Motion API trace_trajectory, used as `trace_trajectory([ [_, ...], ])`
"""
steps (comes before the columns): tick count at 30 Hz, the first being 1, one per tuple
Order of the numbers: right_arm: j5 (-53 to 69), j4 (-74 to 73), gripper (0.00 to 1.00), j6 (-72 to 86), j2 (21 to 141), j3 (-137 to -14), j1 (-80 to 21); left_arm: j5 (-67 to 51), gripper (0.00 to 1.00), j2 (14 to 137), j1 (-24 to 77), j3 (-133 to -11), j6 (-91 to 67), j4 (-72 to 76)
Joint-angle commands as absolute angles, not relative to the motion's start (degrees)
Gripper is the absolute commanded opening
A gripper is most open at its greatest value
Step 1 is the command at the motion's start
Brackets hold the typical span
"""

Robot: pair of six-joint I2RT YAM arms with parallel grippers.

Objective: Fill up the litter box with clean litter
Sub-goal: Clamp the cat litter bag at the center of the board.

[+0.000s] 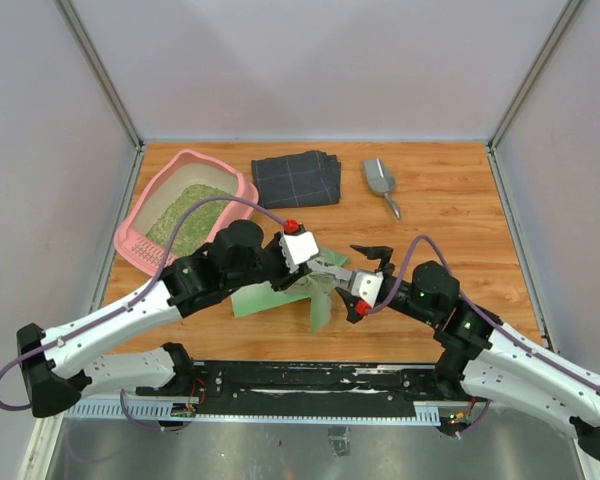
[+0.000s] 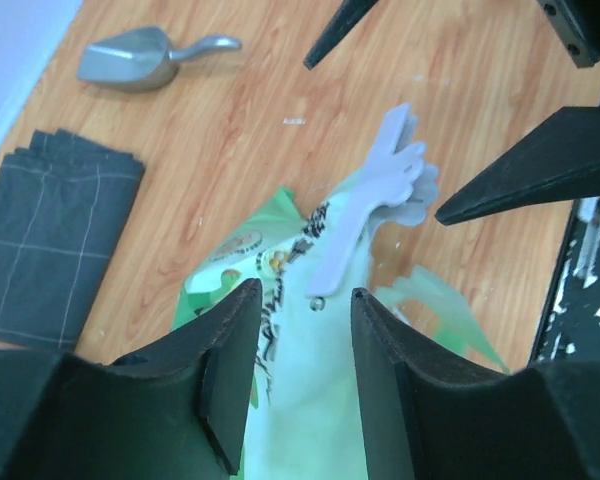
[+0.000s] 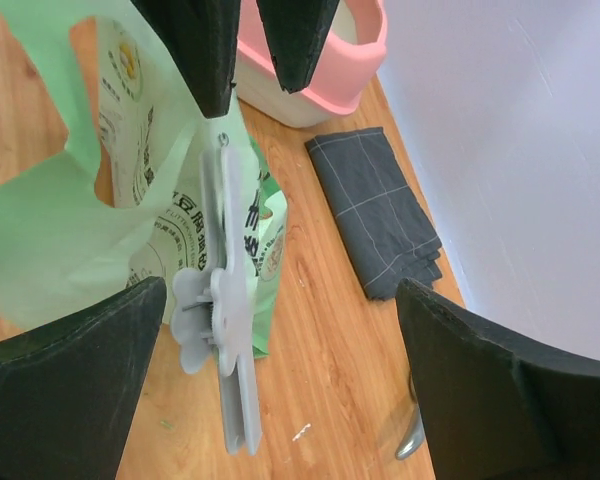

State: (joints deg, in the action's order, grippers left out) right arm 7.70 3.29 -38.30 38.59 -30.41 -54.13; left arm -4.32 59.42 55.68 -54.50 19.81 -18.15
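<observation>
Nearest to us, the green-and-white bag (image 1: 265,298) stands below the left gripper (image 2: 305,290), whose fingers are partly open and not closed on its gathered top. A pale clip (image 2: 365,205) seals that top. Its long axis runs straight out from the left gripper toward the right gripper (image 3: 282,300). The right one stands wide apart and holds nothing, with the clip's free end just ahead of it, roughly centred between its fingers. We judge the next move turns on that alignment — the right arm is the one placed to close on the clip and pull it along its own length.

Farther back and to the left lies the litter box (image 1: 138,243), which already has clean litter (image 1: 185,215) in it. It sits well apart from the bag and on the left arm's side. To the right of it, toward the far edge, lie the folded cloth (image 1: 296,178) and the metal scoop (image 1: 378,178).
</observation>
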Motion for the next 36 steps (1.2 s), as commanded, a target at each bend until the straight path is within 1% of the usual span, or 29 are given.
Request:
trace_trajectory([
  [1, 10.32, -3.05, 0.98, -30.21, 34.18, -34.55, -55.40, -8.61, 0.47, 56.17, 55.81, -58.93, 13.02, -18.30],
  [4, 11.38, -3.14, 0.98, -26.91, 31.86, -34.14, -55.42, -7.56, 0.48, 56.03, 55.81, -59.54, 8.39, -17.52],
  [6, 10.05, -0.80, 0.98, -23.30, 29.68, -32.84, -55.38, -5.91, 0.48, 56.55, 55.80, -59.72, 6.17, -17.42],
  [9, 3.58, 2.39, 0.98, -13.91, 27.44, -30.96, -55.37, -5.22, 0.48, 58.79, 55.81, -58.94, 6.14, -18.85],
  [14, -5.97, -1.96, 0.98, -7.23, 25.83, -30.40, -55.42, -6.84, 0.49, 59.22, 56.34, -51.67, 4.54, -15.59],
  [19, -8.35, -7.64, 0.98, -7.69, 23.90, -30.47, -55.42, -4.64, 0.50, 58.75, 56.78, -48.15, 4.51, -13.01],
  [26, -13.82, -9.58, 0.98, -7.11, 20.30, -29.89, -55.46, -0.17, 0.51, 58.22, 56.77, -51.48, 6.53, -12.84],
  [29, -14.02, -10.94, 0.98, -6.15, 19.62, -30.63, -55.38, 1.51, 0.53, 55.87, 56.75, -52.10, 6.83, -11.42],
  [33, -16.32, -15.79, 0.98, -2.43, 19.84, -33.57, -55.45, 8.94, 0.56, 52.62, 56.78, -54.65, 4.55, -12.59],
  [34, -17.56, -17.05, 0.98, -0.77, 19.86, -34.71, -55.39, 10.97, 0.58, 52.12, 56.73, -55.71, 3.91, -13.80],
  [36, -19.45, -20.31, 0.98, 2.72, 20.20, -37.62, -55.38, 15.42, 0.66, 51.46, 56.78, -58.01, 1.77, -17.14],
])
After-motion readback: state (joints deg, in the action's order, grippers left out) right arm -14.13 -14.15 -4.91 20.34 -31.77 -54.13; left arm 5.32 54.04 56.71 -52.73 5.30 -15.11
